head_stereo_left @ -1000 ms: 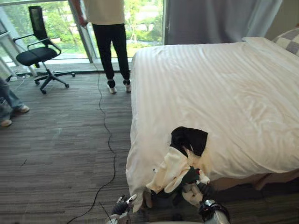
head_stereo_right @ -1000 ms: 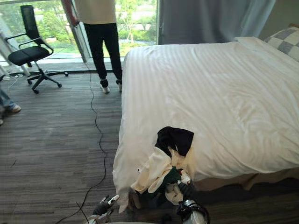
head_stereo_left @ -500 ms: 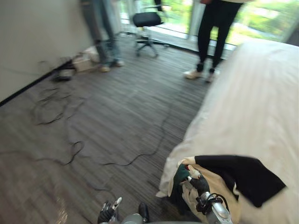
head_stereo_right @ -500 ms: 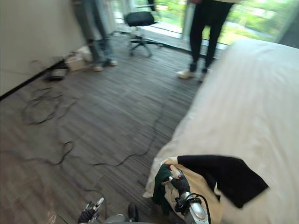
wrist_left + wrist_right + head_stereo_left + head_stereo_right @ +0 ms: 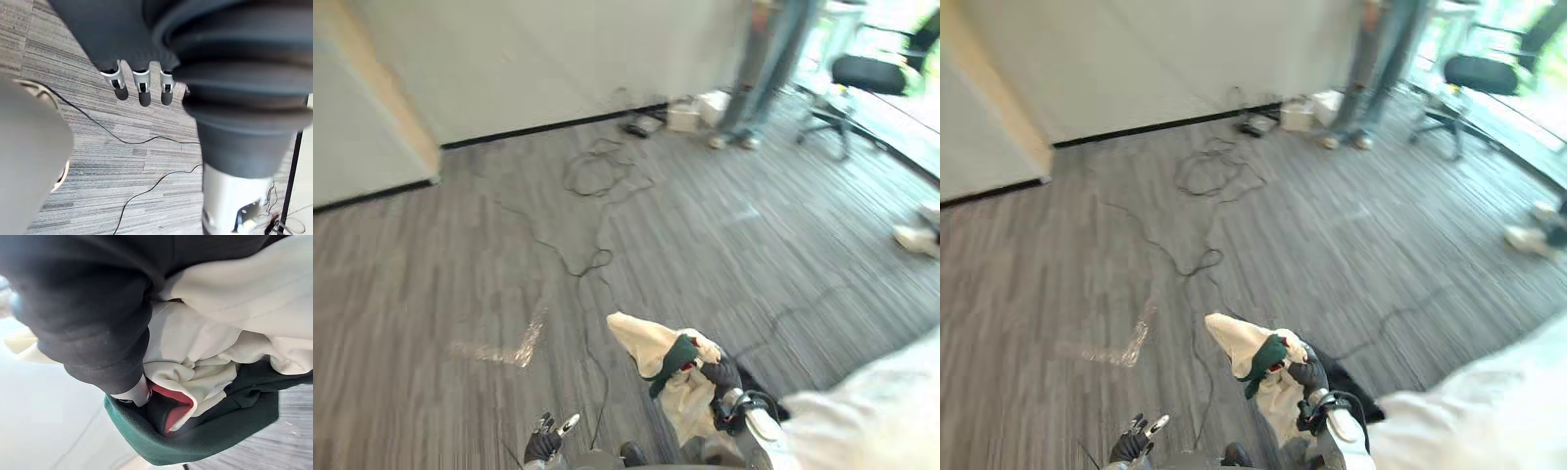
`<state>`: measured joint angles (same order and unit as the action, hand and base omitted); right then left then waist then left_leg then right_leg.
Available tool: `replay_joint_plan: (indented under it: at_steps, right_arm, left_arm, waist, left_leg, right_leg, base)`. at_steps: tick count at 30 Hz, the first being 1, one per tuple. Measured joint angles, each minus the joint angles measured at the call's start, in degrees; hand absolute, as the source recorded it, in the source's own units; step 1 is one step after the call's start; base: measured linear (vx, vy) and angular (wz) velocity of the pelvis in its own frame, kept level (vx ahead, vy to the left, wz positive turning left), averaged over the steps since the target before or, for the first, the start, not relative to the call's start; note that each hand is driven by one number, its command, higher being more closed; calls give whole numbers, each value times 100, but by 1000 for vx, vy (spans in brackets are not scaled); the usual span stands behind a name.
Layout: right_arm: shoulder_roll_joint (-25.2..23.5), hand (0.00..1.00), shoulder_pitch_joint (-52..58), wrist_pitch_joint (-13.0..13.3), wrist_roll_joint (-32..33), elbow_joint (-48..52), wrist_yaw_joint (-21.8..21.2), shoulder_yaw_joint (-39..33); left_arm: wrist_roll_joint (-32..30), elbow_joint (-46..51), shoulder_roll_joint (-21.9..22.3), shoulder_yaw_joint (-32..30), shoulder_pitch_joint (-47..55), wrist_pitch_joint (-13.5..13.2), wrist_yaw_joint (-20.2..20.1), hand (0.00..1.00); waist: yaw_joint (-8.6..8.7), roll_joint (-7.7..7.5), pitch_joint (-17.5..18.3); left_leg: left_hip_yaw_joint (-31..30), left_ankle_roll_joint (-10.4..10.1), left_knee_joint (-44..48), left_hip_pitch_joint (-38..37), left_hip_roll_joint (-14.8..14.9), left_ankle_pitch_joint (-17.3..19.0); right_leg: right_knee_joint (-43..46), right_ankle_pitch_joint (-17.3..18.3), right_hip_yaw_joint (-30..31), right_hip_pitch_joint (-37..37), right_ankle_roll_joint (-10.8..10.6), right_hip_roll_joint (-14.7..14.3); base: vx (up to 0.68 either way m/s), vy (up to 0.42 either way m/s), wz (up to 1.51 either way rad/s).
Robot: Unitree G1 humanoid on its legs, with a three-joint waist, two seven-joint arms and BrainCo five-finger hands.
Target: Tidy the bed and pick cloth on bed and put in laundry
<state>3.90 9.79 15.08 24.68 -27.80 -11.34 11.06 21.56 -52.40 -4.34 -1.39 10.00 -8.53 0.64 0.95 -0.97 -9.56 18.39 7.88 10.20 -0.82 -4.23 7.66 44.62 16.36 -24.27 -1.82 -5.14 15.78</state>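
Left hand [image 5: 544, 446] low over the floor [image 5: 460, 255], fingers [image 5: 141, 93] straight and empty, cloth [image 5: 644, 343] bundle of cream, green and black up off the floor, right hand [image 5: 722, 374] curled tight round it, bed [image 5: 871, 416] corner just beside, chair [image 5: 871, 73] well apart.

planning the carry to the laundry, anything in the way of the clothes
The clothes are in the right robot hand. On the floor ahead, tangled cables lie near the wall; where the laundry goes cannot be told.
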Motion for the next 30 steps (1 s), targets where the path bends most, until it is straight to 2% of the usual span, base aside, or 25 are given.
replay_joint_plan:
  at_steps: [1, 2, 3, 4, 7, 8, 10, 11, 12, 13, 15, 17, 19, 20, 21, 23, 24, 25, 27, 30]
  right_arm:
    - [-18, 100, 0, 27, 0, -2, 31, 3]
    - [-27, 100, 6, 41, 0, -1, 35, 9]
    - [-33, 100, 19, 61, -1, -1, 40, 9]
    - [-33, 100, 58, 97, 2, -1, 48, -13]
    - [-57, 100, 203, 143, 71, 24, 128, -106]
    - [-116, 100, 263, 144, 123, 45, 127, -107]
    - [-207, 100, 376, 145, 176, 223, 129, -18]
    - [-286, 100, 404, 148, 180, 319, 125, 88]
    - [-336, 100, 410, 150, 186, 388, 126, 125]
    - [-317, 100, 434, 164, 192, 477, 130, 122]
    - [-146, 100, 350, 196, 187, 463, 126, 30]
    - [-105, 100, 297, 200, 184, 440, 128, -74]
    - [-110, 100, 298, 233, 183, 351, 132, -236]
    - [-108, 100, 309, 243, 182, 251, 156, -381]
    - [-109, 100, 309, 242, 181, 137, 235, -540]
    - [-124, 100, 316, 242, 186, 98, 348, -711]
    - [-131, 100, 317, 242, 194, 98, 373, -738]
    - [-214, 100, 323, 242, 229, 98, 376, -780]
    - [-311, 100, 327, 242, 249, 98, 378, -816]
    - [-344, 100, 422, 241, 384, 93, 377, -841]
  left_arm:
    - [-86, 3, -29, 137, -31, 51, 72, 0]
    - [-117, 1, -32, 179, -34, 54, 84, 0]
    - [-144, -19, -37, 249, -37, 52, 87, 0]
    - [-194, -91, -61, 332, -67, 38, 82, 0]
    - [-321, -284, -77, 345, -212, 22, 76, 0]
    - [-326, -286, -69, 299, -218, 16, 62, 0]
    - [-360, -281, -65, 169, -184, -7, 51, 0]
    - [-361, -238, -75, 30, -115, -29, 62, 0]
    - [-365, -268, -48, -84, -110, -37, 67, 0]
    - [-370, -240, 67, -140, -74, -50, 52, 0]
    - [-365, -216, 198, -160, -18, -85, 18, 0]
    - [-373, -216, 197, -140, 9, -91, -74, 0]
    - [-391, -219, 166, -19, 6, -122, -97, 0]
    - [-443, -219, 73, 100, 7, -154, -139, 0]
    - [-530, -218, 66, 215, 6, -175, -180, 0]
    - [-650, -205, -17, 322, 7, -180, -178, 0]
    - [-651, -180, -56, 353, 13, -175, -176, 0]
    - [-656, -169, -119, 372, 17, -133, -179, 0]
    - [-650, -162, -218, 451, -4, -30, -189, 0]
    - [-647, -120, -293, 548, -20, 128, -186, 0]
  waist:
    - [-19, 59, -58]
    - [-17, 75, -52]
    - [-5, 121, -60]
    - [48, 129, -54]
    - [142, 122, -39]
    - [118, 58, -1]
    - [106, -61, 67]
    - [51, -194, 156]
    - [-9, -195, 192]
    - [7, -92, 268]
    - [-14, 130, 384]
    - [-3, 157, 398]
    - [-3, 145, 395]
    - [18, 135, 392]
    - [52, 118, 384]
    - [76, 108, 391]
    - [88, 56, 377]
    - [116, -35, 391]
    - [141, -123, 379]
    - [144, -189, 402]
  left_leg:
    - [-490, -46, -25, -90, -88, -31]
    - [-683, -71, -36, -123, -118, -48]
    - [-1172, -127, -114, -190, -167, -34]
    - [-1663, -208, -218, -194, -202, -120]
    - [-2409, -310, -389, -220, -210, -320]
    - [-2677, -343, -392, -232, -219, -372]
    - [-2987, -419, -389, -275, -276, -370]
    - [-3049, -551, -392, -279, -327, -232]
    - [-2791, -574, -345, -262, -169, -80]
    - [-2319, -711, -243, -155, 182, 2]
    - [-2219, -904, -261, -74, 476, -125]
    - [-2048, -1004, -347, -51, 663, -200]
    - [-1570, -1051, -324, 50, 853, -259]
    - [-1109, -1039, -316, 90, 968, -334]
    - [-750, -1073, -321, 96, 1008, -437]
    - [-467, -992, -475, 57, 866, -599]
    - [-396, -977, -602, 5, 807, -683]
    - [-384, -944, -1034, -145, 686, -909]
    - [-428, -932, -1353, -277, 616, -1089]
    - [-455, -954, -1456, -327, 585, -1151]
  right_leg:
    - [-422, 165, 152, 159, 45, -97]
    - [-614, 188, 235, 220, 54, -131]
    - [-1039, 199, 499, 375, 66, -247]
    - [-1484, 178, 1010, 546, 33, -403]
    - [-2076, 1, 2219, 853, -134, -718]
    - [-2259, -145, 2651, 912, -160, -796]
    - [-2587, -546, 2721, 891, -96, -750]
    - [-2820, -1062, 2524, 829, -25, -605]
    - [-2925, -1245, 2287, 715, -110, -562]
    - [-3099, -1259, 1962, 573, -47, -650]
    - [-3321, -1241, 1561, 382, 25, -785]
    - [-3448, -1216, 1234, 218, 80, -828]
    - [-3573, -1211, 906, 86, 93, -808]
    - [-3625, -1210, 689, -10, 91, -738]
    - [-3646, -1197, 531, -93, 71, -636]
    - [-3700, -1202, 396, -197, 10, -491]
    - [-3730, -1218, 372, -221, -16, -469]
    - [-3832, -1273, 343, -241, -78, -442]
    - [-3923, -1345, 294, -255, -68, -441]
    - [-3991, -1400, 275, -307, -56, -446]
  base:
    - [115, -7, 187]
    - [137, -22, 196]
    - [98, -55, 187]
    - [122, -81, 193]
    - [130, -140, 179]
    - [115, -207, 137]
    - [94, -255, 108]
    - [92, -335, 63]
    - [119, -405, 83]
    - [115, -392, 87]
    - [101, -272, 85]
    - [71, -157, 82]
    - [42, -81, 88]
    - [40, 26, 89]
    - [45, 96, 87]
    - [26, 110, 54]
    - [4, 81, 34]
    - [12, 74, 19]
    - [9, 65, 14]
    - [-48, 37, 8]
